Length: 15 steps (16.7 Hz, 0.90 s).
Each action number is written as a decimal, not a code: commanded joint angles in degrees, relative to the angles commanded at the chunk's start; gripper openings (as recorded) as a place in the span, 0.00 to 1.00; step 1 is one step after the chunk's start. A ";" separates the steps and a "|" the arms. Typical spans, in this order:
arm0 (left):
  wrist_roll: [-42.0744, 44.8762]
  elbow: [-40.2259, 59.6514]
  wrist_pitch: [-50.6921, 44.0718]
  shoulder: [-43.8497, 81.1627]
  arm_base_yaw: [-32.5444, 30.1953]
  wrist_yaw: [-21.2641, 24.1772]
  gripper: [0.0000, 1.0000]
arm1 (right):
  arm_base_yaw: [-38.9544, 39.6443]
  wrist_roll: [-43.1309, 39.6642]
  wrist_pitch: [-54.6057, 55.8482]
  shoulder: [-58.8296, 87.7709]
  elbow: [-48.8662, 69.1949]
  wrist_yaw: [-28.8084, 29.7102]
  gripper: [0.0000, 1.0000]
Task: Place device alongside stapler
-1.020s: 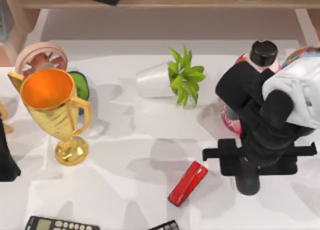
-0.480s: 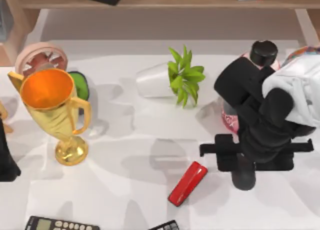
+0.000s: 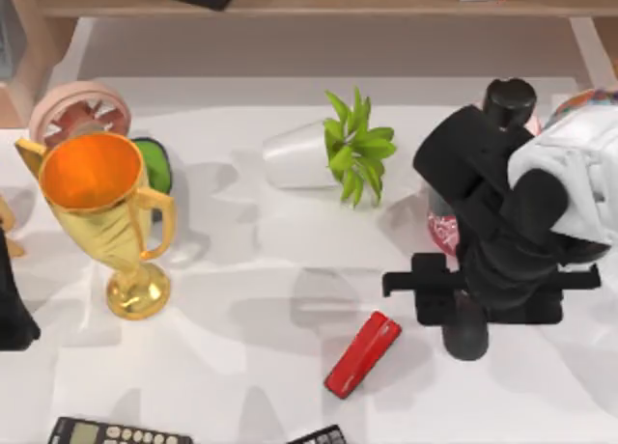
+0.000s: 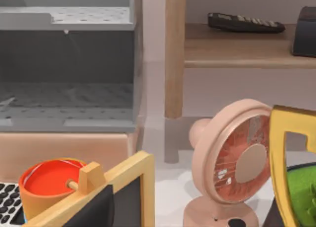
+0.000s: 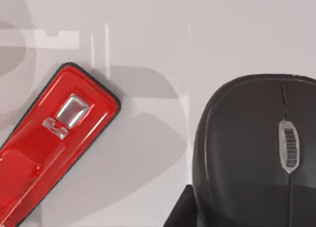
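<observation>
- All the views are bright, with even light.
- Soft grey shadows lie on the table [image 3: 241, 270] beside each thing.
- The stapler [image 5: 47, 140] shines, with white glare spots.
- The device [image 5: 247, 153] looks dull and throws a shadow toward the stapler.

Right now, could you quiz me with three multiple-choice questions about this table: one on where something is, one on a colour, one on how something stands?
1. The stapler lies where from the right hand?
A. toward the table's left
B. toward its right
C. underneath it

2. The trophy's bowl is what colour inside?
A. blue
B. orange
C. white

3. The potted plant is:
A. upright
B. tipped on its side
C. hanging

Answers: A, the top view shows it; B, orange shows inside; C is wrong and B right, its white pot lies sideways.
</observation>
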 joint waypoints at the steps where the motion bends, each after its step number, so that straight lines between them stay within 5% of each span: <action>1: 0.00 0.00 0.00 0.00 0.00 0.00 1.00 | -0.04 -0.01 0.14 0.17 -0.24 0.01 0.00; 10: 0.00 0.00 0.00 0.00 0.00 0.00 1.00 | -0.14 0.02 0.32 2.13 -2.37 0.01 0.00; 15: 0.00 0.00 0.00 0.00 0.00 0.00 1.00 | -0.14 0.02 0.32 2.13 -2.37 0.01 0.38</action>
